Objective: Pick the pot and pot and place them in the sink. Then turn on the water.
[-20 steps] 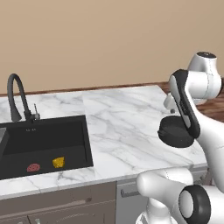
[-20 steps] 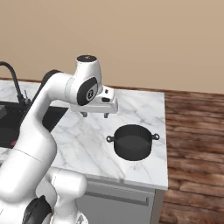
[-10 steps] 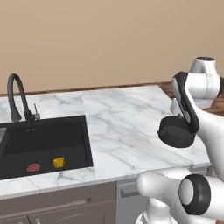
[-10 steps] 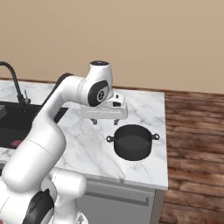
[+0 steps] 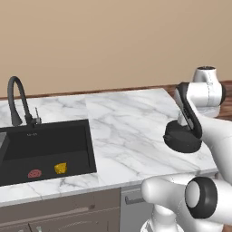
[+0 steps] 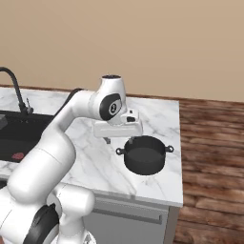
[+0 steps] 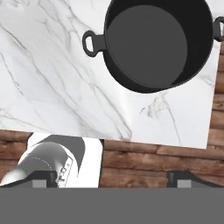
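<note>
Stage: early, nothing potted in sink yet | dark pot (image 6: 144, 154) on marble counter (image 5: 127, 127), at 12 o'clock in hand view | gripper (image 6: 118, 138) hovers beside it, jaws wide apart, empty | sink (image 5: 45, 149) well apart | faucet (image 5: 19, 100) dry | left: both pots, water

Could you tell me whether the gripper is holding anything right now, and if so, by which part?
Nothing is held. The gripper is open above the counter, apart from the dark pot, which sits on the marble.
</note>
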Available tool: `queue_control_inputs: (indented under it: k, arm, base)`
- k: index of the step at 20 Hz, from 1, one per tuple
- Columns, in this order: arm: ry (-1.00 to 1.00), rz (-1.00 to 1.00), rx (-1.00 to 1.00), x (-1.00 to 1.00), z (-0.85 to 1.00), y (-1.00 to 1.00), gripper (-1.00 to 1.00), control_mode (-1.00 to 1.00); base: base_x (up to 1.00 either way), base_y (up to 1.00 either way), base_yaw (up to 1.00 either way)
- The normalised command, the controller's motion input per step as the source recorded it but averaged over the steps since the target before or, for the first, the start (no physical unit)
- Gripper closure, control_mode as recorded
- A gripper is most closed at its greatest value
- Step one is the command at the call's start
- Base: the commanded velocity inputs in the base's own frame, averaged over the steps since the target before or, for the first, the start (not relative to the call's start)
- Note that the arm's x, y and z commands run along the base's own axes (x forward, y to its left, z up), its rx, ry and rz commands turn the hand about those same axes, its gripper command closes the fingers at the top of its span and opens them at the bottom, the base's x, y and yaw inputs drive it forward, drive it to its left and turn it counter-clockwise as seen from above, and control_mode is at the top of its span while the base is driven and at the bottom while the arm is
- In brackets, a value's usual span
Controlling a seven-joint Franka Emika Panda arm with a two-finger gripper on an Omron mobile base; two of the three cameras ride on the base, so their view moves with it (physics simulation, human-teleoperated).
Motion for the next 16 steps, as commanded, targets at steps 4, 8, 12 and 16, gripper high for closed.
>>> queue_control_inputs:
  k: [4, 8, 12, 16]
  arm:
    - [0.1, 0.07, -0.02, 0.0, -0.3, -0.03, -1.0, -1.0]
    - [0.06, 0.12, 0.0, 0.0, -0.25, 0.0, -1.0, -1.0]
    - [0.07, 0.12, 0.0, -0.02, -0.07, -0.03, -1.0, -1.0]
    - [0.06, 0.11, 0.0, -0.08, -0.01, -0.07, -1.0, -1.0]
  base:
    - [0.0, 0.0, 0.0]
    - [0.0, 0.0, 0.0]
    - [0.0, 0.0, 0.0]
    - [0.0, 0.0, 0.0]
